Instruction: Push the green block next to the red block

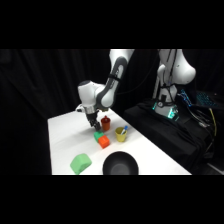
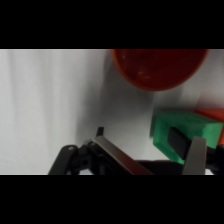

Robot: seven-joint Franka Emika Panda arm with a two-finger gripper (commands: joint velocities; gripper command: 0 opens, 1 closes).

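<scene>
In the side view the small green block sits on the white table, touching the orange-red block just in front of it. My gripper reaches down to the table right behind the green block. The wrist view shows the green block close up against my right finger, with a sliver of the red block behind it. My gripper is open, and nothing is clamped between its fingers.
A dark red cup stands just beyond the blocks, filling the top of the wrist view as the cup. A yellow cup is to the right. A large pale green block and a black bowl lie near the front edge.
</scene>
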